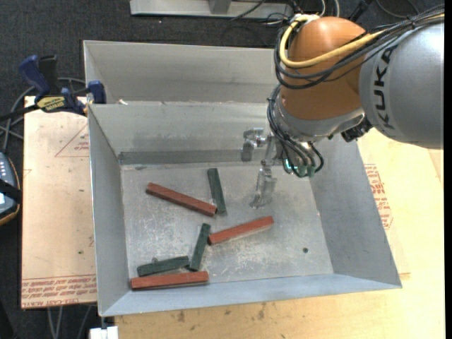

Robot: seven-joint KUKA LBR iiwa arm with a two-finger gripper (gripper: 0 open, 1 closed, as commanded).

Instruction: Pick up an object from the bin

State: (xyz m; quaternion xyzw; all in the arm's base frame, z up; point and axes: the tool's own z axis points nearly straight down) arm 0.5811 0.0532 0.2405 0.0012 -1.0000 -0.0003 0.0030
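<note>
The only legible writing is the brand name KUKA (385, 82), in black capitals on the grey casing of the arm (418, 83). It sits at the upper right, just beside the orange cover (321, 62) on the wrist. The word runs lengthwise along the link, so it reads sideways, from lower down to higher up. K, U and K are plain, while the last letter at the top end is only partly visible.

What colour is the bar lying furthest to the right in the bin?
Reddish-brown; the bar shows best in the camera view.
</note>
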